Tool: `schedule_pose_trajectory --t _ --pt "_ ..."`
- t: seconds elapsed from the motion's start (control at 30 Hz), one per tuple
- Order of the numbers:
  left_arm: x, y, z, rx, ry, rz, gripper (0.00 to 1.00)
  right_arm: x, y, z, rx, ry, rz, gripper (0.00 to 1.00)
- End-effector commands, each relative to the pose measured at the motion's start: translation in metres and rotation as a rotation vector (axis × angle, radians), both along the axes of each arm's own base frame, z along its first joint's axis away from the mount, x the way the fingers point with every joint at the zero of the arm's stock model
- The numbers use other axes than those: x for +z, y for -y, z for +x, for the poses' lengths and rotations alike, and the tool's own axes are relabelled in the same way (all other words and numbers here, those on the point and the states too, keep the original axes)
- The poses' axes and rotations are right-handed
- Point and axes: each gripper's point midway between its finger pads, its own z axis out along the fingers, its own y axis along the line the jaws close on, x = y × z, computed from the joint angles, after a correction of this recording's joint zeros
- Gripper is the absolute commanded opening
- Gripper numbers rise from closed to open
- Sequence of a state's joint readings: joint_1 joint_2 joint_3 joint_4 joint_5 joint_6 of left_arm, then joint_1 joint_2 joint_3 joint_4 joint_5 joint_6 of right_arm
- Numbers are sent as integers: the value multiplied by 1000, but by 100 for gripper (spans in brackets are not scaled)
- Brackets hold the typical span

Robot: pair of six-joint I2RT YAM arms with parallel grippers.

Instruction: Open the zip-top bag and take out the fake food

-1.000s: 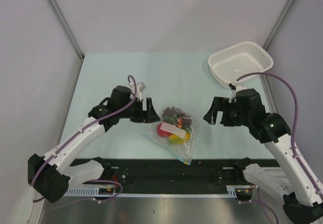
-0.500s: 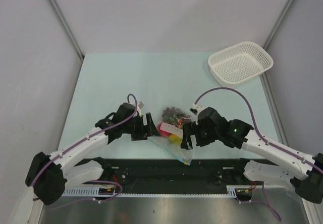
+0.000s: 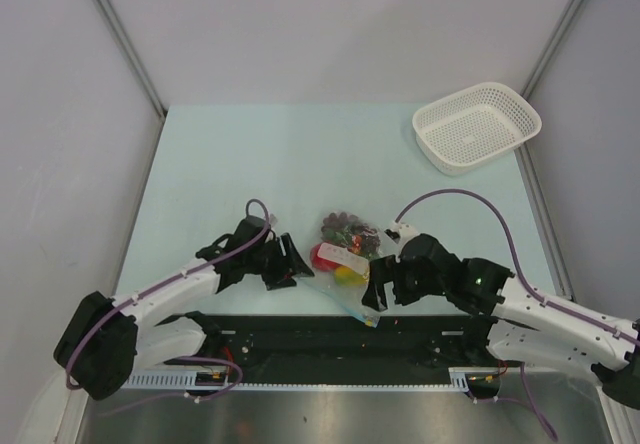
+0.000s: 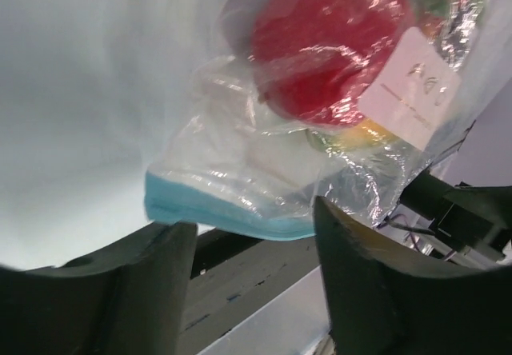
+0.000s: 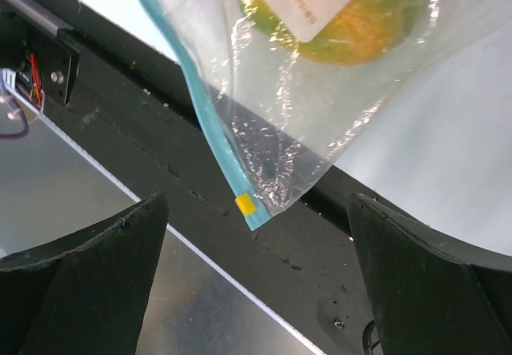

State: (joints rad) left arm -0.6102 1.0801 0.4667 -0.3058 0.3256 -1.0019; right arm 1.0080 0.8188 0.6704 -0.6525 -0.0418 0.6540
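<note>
Both claws stood open at the near edge of the table [image 3: 220, 154], flanking the zip-top bag [image 3: 345, 264]. Left gripper [image 3: 290, 262] had its jaws apart just off the bag's left end; in its wrist view the blue zip strip [image 4: 224, 211] lay between the fingers [image 4: 104, 299], unclamped. Right gripper [image 3: 372, 286] was spread wide at the bag's right end, with the zip strip's corner and its yellow tab [image 5: 245, 205] hanging between its fingers [image 5: 88, 267], touching neither.

One bag lay there, shut, a white label [image 3: 345, 256] on top. Inside it were several toy fruits: one red apple [image 3: 323, 256], one yellow-orange mango [image 3: 350, 275], dark grape bunches and some small orange-red and green pieces. One white mesh basket [image 3: 477, 126] sat well apart at the far right corner.
</note>
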Motion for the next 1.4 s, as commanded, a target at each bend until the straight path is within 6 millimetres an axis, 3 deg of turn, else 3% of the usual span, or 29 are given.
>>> schedule_pose_trajectory --t 0.0,0.1,0.13,0.17,0.33,0.37,0.5,0.63,0.73,0.87,0.93,1.0,1.17,1.2,1.23,1.3,1.33,1.37 --pt "18 20 23 -4 73 -97 57 7 -15 -1 57 82 45 100" --pt "24 28 22 -53 83 -136 36 7 -15 1 64 165 27 100" --pt "26 29 22 -60 84 -140 11 6 -13 0 96 204 23 100" --pt "31 29 23 -63 88 -142 0 7 -14 -1 119 231 26 100" --pt "76 36 38 -63 189 -190 0 27 -14 6 102 359 49 100" --pt "95 41 46 -60 228 -214 0 39 -14 12 85 417 52 100" --pt "141 54 69 -16 258 -289 0 64 -22 21 113 585 37 100" --pt "188 70 89 13 298 -380 0 85 -19 34 97 763 -6 100" --pt "209 75 100 37 316 -418 0 100 -3 49 22 846 -36 100" --pt "220 82 107 46 296 -459 0 109 22 66 -90 928 -65 98" --pt "221 83 109 45 288 -457 0 110 35 74 -117 970 -80 93" --pt "222 82 109 37 291 -452 0 116 43 85 -161 998 -70 81" --pt "217 76 112 23 300 -427 0 108 32 98 -42 965 -20 47" --pt "216 75 113 18 299 -424 0 105 42 111 -81 953 -46 40" --pt "216 75 113 10 303 -425 0 104 34 110 -26 943 -10 27" --pt "218 75 112 -24 333 -410 0 104 34 121 -14 928 -2 21" --pt "221 76 112 -53 364 -403 5 109 33 123 -2 934 8 15" --pt "213 71 112 -113 425 -324 22 119 31 129 10 943 8 13"
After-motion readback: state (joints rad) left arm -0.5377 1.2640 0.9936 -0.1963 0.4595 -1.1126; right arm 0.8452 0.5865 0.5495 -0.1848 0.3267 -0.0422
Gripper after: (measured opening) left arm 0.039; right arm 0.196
